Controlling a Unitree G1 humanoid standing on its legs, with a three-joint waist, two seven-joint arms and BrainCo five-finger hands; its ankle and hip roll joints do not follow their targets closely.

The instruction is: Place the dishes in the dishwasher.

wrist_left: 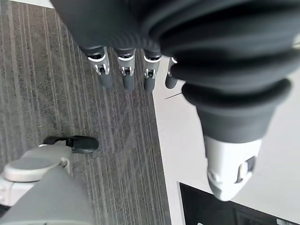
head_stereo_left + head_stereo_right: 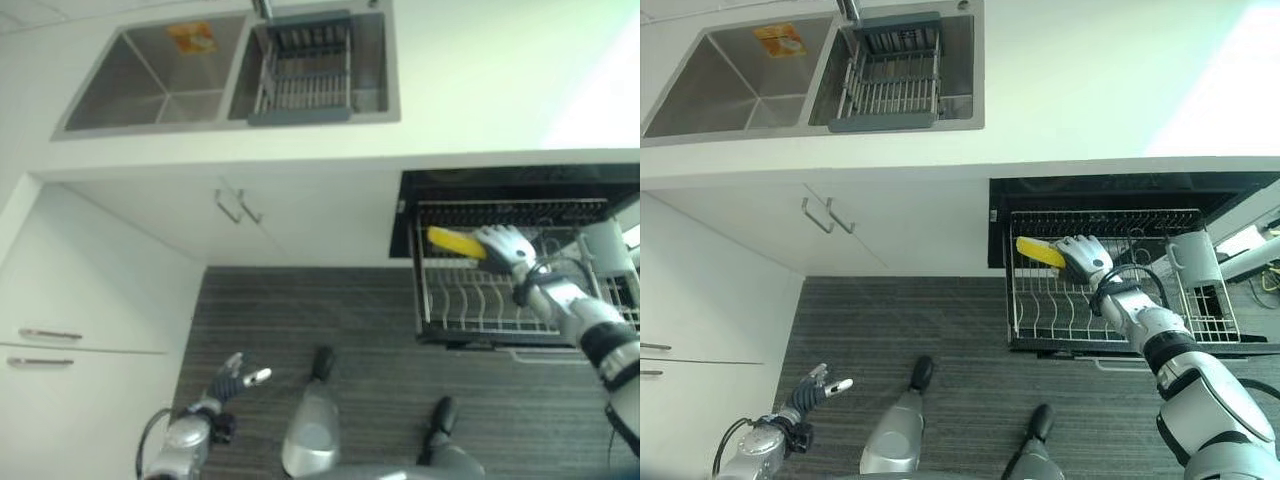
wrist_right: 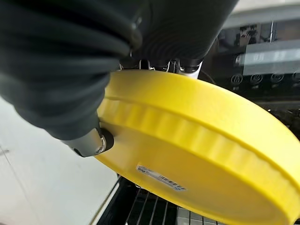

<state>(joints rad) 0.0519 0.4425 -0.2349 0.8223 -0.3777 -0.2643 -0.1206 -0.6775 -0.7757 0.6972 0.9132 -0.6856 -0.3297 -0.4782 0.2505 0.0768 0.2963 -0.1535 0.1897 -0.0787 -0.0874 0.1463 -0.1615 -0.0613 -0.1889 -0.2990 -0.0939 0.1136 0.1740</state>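
My right hand (image 2: pixel 508 246) is shut on a yellow plate (image 2: pixel 455 242), held over the left part of the pulled-out dishwasher rack (image 2: pixel 470 300). In the right wrist view the yellow plate (image 3: pixel 206 145) shows its ribbed underside, with the thumb (image 3: pixel 91 143) pressed on it and the fingers curled over its far rim. The plate hangs tilted above the rack's wire tines and touches nothing I can make out. My left hand (image 2: pixel 232 382) hangs low over the dark floor with its fingers (image 1: pixel 124 70) straight, holding nothing.
A white cup-like holder (image 2: pixel 608 250) stands at the rack's right side. The open dishwasher (image 2: pixel 520 185) sits under the white counter (image 2: pixel 480 90). A double sink (image 2: pixel 160 75) with a grey drying rack (image 2: pixel 305 75) is at the back left. White cabinet doors (image 2: pixel 240 215) line the left.
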